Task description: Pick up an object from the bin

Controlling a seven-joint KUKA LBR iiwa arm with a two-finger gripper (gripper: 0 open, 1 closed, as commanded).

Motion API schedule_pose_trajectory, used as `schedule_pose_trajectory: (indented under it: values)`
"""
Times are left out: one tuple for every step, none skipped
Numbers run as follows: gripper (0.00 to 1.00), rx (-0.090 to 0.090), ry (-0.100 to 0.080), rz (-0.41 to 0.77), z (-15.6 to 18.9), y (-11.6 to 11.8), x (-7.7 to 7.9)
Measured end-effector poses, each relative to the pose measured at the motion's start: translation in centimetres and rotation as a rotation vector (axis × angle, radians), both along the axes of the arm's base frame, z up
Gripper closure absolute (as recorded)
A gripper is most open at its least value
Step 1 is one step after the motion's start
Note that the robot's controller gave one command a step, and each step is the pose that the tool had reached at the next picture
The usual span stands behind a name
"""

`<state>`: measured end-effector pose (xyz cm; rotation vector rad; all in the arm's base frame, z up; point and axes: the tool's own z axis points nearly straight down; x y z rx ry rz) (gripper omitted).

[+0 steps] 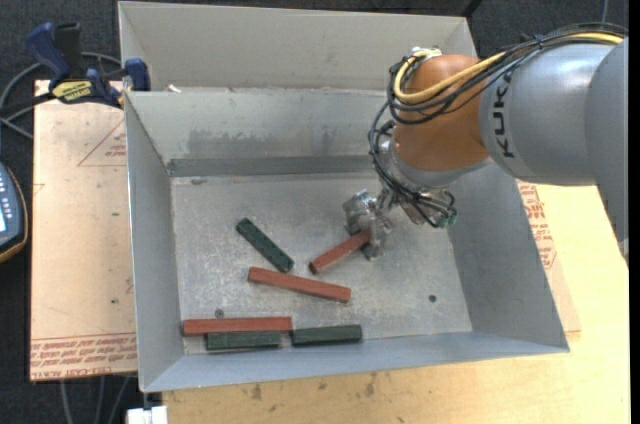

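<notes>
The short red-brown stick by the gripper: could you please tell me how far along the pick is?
Done: the gripper sits low in the bin, at the right end of the short red-brown stick. In hand: the grasp, which I cannot confirm. Left: lifting; the stick seems to lie on the bin floor.

Matt grey metal bin (300, 127), glossy orange wrist cover (440, 112)

One camera, above, looking down slightly obliquely, whole bin (300, 127) framed, arm (560, 112) from right
</notes>
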<state>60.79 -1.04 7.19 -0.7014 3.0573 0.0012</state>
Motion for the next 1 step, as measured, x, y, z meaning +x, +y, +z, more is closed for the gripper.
schedule_pose_trajectory:
  values:
    - [1.00, -0.002, -0.009, 0.039, 14.68, -1.12, 1.28]
